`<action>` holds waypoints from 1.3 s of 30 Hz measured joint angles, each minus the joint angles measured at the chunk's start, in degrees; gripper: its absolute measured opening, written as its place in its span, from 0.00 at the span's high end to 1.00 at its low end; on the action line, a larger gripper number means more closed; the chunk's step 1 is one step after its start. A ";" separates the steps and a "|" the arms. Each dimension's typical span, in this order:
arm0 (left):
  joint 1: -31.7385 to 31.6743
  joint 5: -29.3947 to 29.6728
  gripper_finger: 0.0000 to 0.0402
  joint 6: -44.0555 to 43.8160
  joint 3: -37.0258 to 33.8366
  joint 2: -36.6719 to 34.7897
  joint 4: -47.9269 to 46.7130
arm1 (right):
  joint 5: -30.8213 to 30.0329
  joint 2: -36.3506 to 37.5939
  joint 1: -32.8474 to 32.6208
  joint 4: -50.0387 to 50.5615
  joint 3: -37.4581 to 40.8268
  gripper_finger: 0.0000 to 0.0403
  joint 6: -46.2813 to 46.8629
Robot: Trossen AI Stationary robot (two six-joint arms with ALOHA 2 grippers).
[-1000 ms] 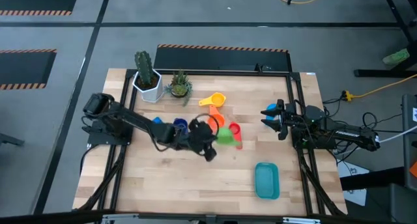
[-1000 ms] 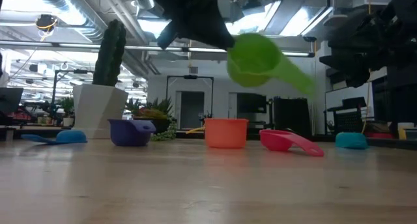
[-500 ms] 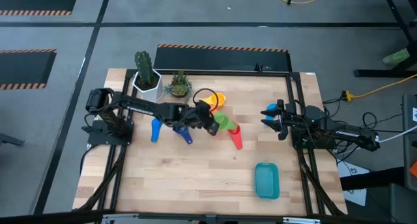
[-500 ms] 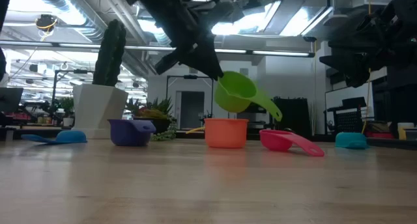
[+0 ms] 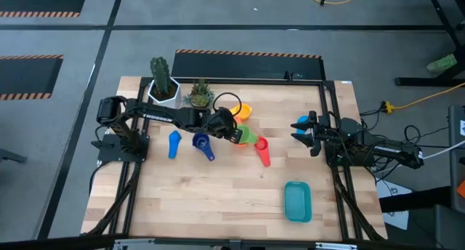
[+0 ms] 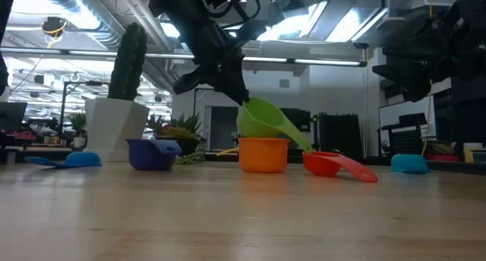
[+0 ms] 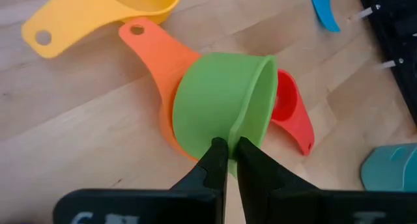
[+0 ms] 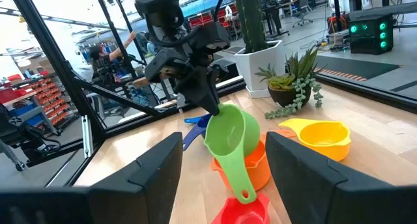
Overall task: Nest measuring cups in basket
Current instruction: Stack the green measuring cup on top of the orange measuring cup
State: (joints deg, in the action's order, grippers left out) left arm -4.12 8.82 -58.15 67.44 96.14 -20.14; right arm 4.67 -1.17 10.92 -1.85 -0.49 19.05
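Counting across the pale wooden table (image 5: 218, 199), the high view gives one small teal rounded-rectangular plastic basket (image 5: 297, 200) at about five o'clock near the front edge, and seven small plastic scoop-shaped measuring cups with short handles, six of them clustered just above the centre. The yellow cup (image 5: 242, 110) lies toward twelve o'clock, mouth up; the orange cup (image 6: 263, 155) stands upright just in front of it, its handle with a hanging hole seen in the left wrist view. The green cup (image 7: 221, 107) hangs tilted directly over the orange one, its bowl low at the orange rim, though whether they touch I cannot tell; its handle slants down toward the red cup (image 5: 262, 151), which lies at about three o'clock of the cluster. The dark blue cup (image 5: 202, 142) and the light blue cup (image 5: 173, 143) lie side by side toward nine o'clock, apart from each other. No cup sits in the basket. The left gripper (image 7: 227, 157) is clenched on the green cup's rim, fingers pinching the wall. The right gripper (image 5: 299, 129) waits at three o'clock near the table's edge, fingers parted and grasping nothing. One white plant pot (image 5: 165, 97) with a tall cactus stands at eleven o'clock, one smaller succulent (image 5: 199, 96) just beside it.
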 joint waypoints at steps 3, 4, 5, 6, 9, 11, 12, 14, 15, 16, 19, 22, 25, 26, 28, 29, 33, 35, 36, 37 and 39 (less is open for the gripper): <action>-0.02 0.02 0.96 0.02 0.00 0.00 0.02 | 0.00 0.00 0.00 0.00 0.00 0.44 0.04; -0.02 0.02 0.95 0.00 0.00 0.00 0.02 | 0.01 0.00 0.00 0.00 0.00 0.44 0.15; 0.00 0.02 0.94 0.01 0.00 0.00 0.02 | 0.00 0.00 0.00 0.00 0.00 0.44 0.15; 0.00 0.02 0.93 0.00 0.00 0.00 0.02 | 0.00 0.00 0.00 0.00 0.00 0.44 0.15; -0.02 0.04 0.89 -0.22 0.00 0.00 0.04 | 0.00 -0.01 0.00 0.00 0.00 0.44 0.15; 0.00 0.07 0.86 -0.20 0.00 0.00 0.04 | 0.00 0.00 0.00 0.00 0.00 0.44 0.15; 0.00 0.27 0.85 -0.20 0.00 0.00 0.04 | 0.00 0.00 0.00 0.00 0.00 0.44 0.15; 0.00 0.59 0.82 -0.20 0.00 0.00 0.04 | 0.00 0.00 0.00 0.00 0.00 0.44 0.15; -0.02 0.63 0.81 -0.20 0.00 0.00 0.04 | 0.00 0.00 0.00 0.00 0.00 0.44 0.15; -0.02 0.66 0.79 -0.20 0.00 0.00 0.04 | 0.00 0.00 0.00 0.00 0.00 0.44 0.17; 0.00 0.66 0.77 0.39 0.00 0.00 0.02 | 0.00 0.00 0.00 0.00 0.00 0.44 0.17; 0.00 0.70 0.76 4.18 0.00 0.00 -0.24 | 0.37 0.00 0.00 -0.03 0.00 0.44 0.17; 0.00 0.88 0.76 10.49 0.00 0.00 -0.26 | 3.90 -0.02 0.00 -1.43 0.00 0.44 0.20; 0.00 1.21 0.76 12.10 0.00 0.00 -0.26 | 4.98 -0.02 -0.06 -2.67 0.00 0.44 0.20; 0.00 2.30 0.76 14.83 0.00 0.00 -0.28 | 5.88 -0.02 -0.53 -5.76 0.00 0.44 0.14; 0.00 3.34 0.76 15.67 0.00 0.00 -0.29 | 5.90 -0.02 -0.96 -7.51 0.00 0.44 0.11; 0.00 7.44 0.76 18.25 0.00 0.00 -0.44 | 5.64 -0.30 -3.05 -13.08 -0.15 0.44 -1.42; 0.00 8.57 0.76 19.40 0.00 0.00 -0.83 | 3.88 -1.15 -4.32 -12.90 -1.15 0.44 -2.14; 0.00 8.89 0.77 19.72 0.00 0.00 -1.33 | 2.91 -1.81 -4.94 -12.91 -1.81 0.44 -2.79; 0.00 9.13 0.77 19.78 0.00 0.00 -2.11 | 2.52 -2.69 -5.60 -12.96 -2.56 0.44 -3.09; -0.12 9.64 0.77 19.78 0.00 0.00 -3.77 | 1.59 -5.21 -6.86 -12.96 -4.27 0.44 -4.29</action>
State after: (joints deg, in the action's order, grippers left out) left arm -4.24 18.46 -38.37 67.44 96.14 -23.91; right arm 6.25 -6.39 4.05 -14.81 -4.76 14.76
